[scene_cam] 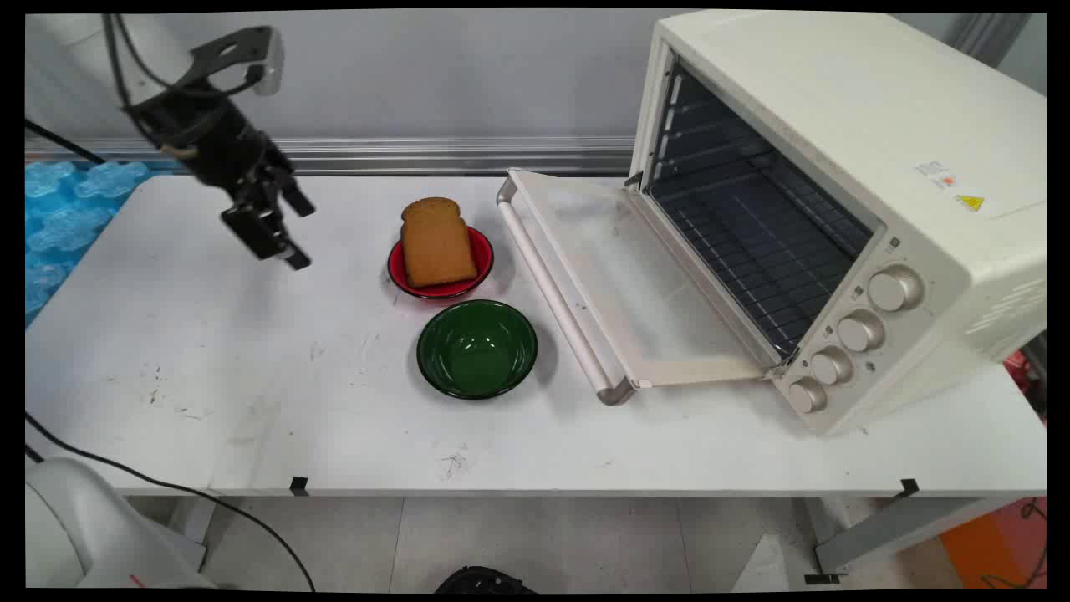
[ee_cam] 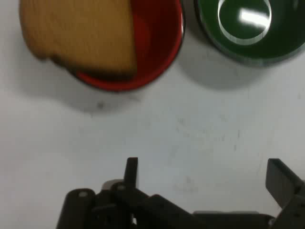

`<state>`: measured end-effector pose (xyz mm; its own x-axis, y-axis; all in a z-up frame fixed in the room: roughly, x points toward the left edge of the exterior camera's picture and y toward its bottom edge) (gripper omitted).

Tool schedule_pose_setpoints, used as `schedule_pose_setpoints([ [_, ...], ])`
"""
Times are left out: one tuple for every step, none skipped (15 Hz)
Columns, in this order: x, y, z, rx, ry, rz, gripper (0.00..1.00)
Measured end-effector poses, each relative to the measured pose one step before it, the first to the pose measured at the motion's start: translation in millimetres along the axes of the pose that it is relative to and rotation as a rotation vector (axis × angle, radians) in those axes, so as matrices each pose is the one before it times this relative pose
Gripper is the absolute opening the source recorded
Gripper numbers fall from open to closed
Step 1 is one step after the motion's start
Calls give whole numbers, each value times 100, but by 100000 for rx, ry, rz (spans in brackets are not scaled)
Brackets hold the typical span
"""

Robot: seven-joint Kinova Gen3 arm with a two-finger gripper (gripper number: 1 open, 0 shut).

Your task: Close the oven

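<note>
A slice of brown toast [scene_cam: 436, 243] [ee_cam: 81, 33] lies across a red bowl [scene_cam: 480, 256] [ee_cam: 157, 43] near the table's middle. Just in front of it stands a green bowl [scene_cam: 476, 347] [ee_cam: 248, 28], with nothing in it. My gripper [scene_cam: 288, 230] [ee_cam: 205, 174] hangs open above the bare table, to the left of the red bowl, holding nothing. In the hand view both bowls lie ahead of the fingers [ee_cam: 132, 171], which stand wide apart.
A cream toaster oven [scene_cam: 836, 201] stands at the right with its door [scene_cam: 627, 276] folded down flat onto the table, close to both bowls. Its wire rack [scene_cam: 752, 234] is bare. Blue foam pieces [scene_cam: 67, 209] lie beyond the table's left edge.
</note>
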<state>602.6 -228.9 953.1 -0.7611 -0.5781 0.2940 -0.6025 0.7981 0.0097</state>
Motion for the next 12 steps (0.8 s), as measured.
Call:
schedule_pose_setpoints([
  [819, -89, -38, -176, 1940, -569, 0],
  [562, -36, -4, -145, 1298, -361, 0],
  [862, 6, 19, -340, 2028, -672, 0],
  [527, 23, 16, -280, 1368, -552, 0],
  [766, 108, 82, -597, 1973, -852, 0],
  [501, 93, 86, -410, 1216, -525, 0],
  [656, 179, 142, -599, 1962, -842, 0],
  [486, 157, 150, -451, 1582, -666, 0],
  [429, 176, 209, -438, 1570, -565, 0],
  [492, 248, 377, -513, 2245, -837, 0],
  [378, 265, 428, -522, 1944, -683, 0],
  [195, 215, 415, -417, 1571, -651, 0],
])
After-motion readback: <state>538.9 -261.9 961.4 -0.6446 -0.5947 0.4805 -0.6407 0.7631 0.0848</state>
